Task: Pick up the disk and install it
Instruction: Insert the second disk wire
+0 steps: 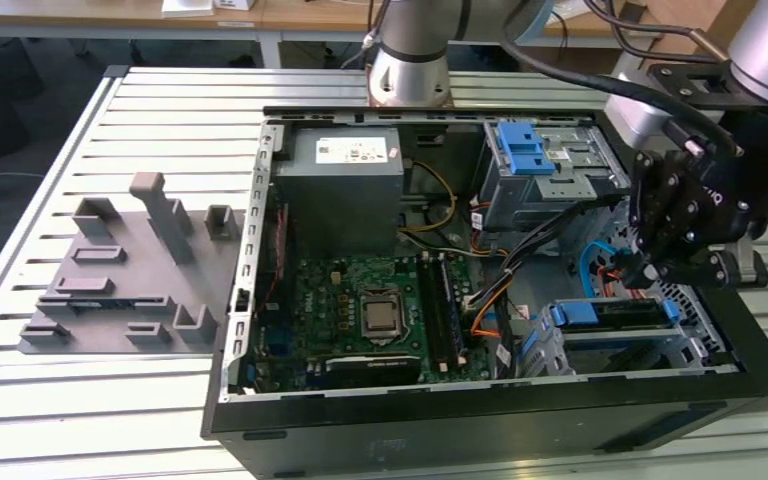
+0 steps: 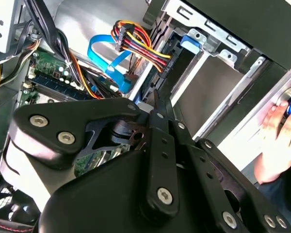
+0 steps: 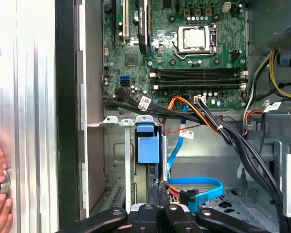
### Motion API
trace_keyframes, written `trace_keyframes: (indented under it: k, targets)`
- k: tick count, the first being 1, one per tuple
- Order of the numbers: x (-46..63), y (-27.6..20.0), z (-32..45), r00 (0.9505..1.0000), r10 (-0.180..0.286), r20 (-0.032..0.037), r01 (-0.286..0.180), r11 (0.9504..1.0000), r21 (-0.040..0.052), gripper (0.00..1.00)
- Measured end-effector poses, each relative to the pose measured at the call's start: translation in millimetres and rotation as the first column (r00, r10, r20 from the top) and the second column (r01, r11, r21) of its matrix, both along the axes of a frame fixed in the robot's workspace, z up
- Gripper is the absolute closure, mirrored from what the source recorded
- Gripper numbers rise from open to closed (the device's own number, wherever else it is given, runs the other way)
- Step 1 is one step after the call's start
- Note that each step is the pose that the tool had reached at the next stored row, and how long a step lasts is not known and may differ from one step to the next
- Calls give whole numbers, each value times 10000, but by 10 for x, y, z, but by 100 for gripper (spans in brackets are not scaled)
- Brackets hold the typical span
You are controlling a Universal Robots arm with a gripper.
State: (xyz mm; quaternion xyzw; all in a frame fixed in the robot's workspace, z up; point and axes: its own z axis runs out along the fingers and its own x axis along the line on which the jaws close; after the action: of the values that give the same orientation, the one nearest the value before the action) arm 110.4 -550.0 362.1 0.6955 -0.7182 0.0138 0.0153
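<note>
The disk (image 1: 608,314) sits in the lower drive bay of the open computer case (image 1: 491,400), at the exterior view's right, with blue rails along its edges. In the first wrist view I see it edge-on, its blue end tab (image 3: 148,145) facing the camera between the bay's metal walls. My gripper (image 1: 644,275) hangs just above that bay. Its fingers meet at the tips with nothing between them, which shows in both wrist views (image 2: 155,97) (image 3: 158,187). The tips are close to the disk's edge, and I cannot tell whether they touch it.
A grey cage with a blue latch (image 1: 544,160) stands behind the bay, next to the power supply box (image 1: 344,165). Loose cables (image 3: 203,116) and a blue data cable (image 3: 199,187) cross beside the bay. A grey fixture block (image 1: 124,270) lies left of the case. A person's hand (image 2: 276,131) rests outside the case wall.
</note>
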Motion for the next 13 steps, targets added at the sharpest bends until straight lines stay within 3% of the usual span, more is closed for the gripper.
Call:
trace_keyframes:
  k: [8, 13]
  targets:
    - [1, 5, 90, 10000, 1, -26, -1, 10000, 6, 89]
    - [1, 28, 103, 10000, 2, -29, -2, 10000, 5, 89]
